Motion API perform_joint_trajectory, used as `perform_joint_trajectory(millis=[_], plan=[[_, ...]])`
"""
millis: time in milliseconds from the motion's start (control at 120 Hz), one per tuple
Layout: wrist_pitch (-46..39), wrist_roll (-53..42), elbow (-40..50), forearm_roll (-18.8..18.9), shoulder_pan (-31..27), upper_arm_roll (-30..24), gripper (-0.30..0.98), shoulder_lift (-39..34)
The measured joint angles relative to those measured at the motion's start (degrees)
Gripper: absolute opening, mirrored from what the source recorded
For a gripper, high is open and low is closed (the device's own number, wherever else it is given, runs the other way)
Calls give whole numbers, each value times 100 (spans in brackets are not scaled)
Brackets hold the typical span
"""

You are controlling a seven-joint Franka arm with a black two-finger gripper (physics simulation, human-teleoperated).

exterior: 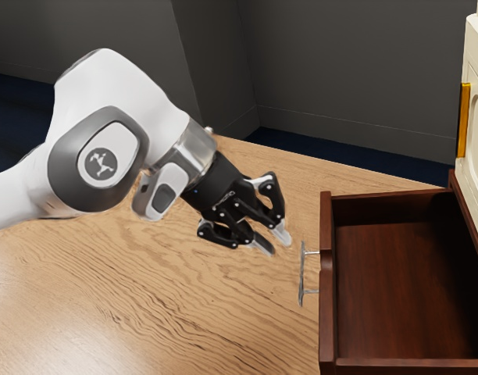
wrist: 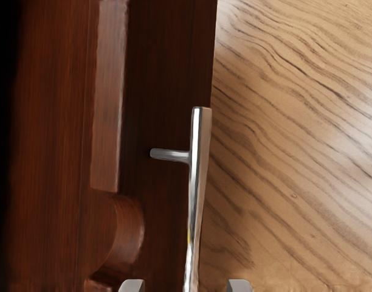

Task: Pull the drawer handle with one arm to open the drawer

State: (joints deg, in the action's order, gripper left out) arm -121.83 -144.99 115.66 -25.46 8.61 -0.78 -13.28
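Bench point(exterior: 145, 305) runs under the claw. Drawer point(exterior: 326, 324) sits ahead of it, pulled out, interior exposed; probably moderate weight, should slide as one stiff piece. Claw point(exterior: 274, 241) is open, fingertips apart, nothing gripped. Metal bar handle point(exterior: 302, 275) is just past the fingertips, not touching. Likely rigid, smooth, a bit slippery. Best hold: mid-bar between the posts, pull straight.

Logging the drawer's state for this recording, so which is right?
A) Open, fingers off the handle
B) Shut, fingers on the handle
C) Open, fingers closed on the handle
A: the drawer stands open, its inside showing, and tabletop shows between fingers and handle.
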Motion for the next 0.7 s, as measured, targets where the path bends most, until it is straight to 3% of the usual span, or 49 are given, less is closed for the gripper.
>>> perform_joint_trajectory(millis=[133,325,417,525,700], plan=[[303,33,-586,128,-36,153,18,-172],[1751,1082,-2796,2005,-45,215,47,596],[2594,2065,-3344,2550,-9,487,55,1022],[3306,3282,-3552,2822,27,932,60,1281],[3889,4867,-3582,2811,-542,1048,65,1375]])
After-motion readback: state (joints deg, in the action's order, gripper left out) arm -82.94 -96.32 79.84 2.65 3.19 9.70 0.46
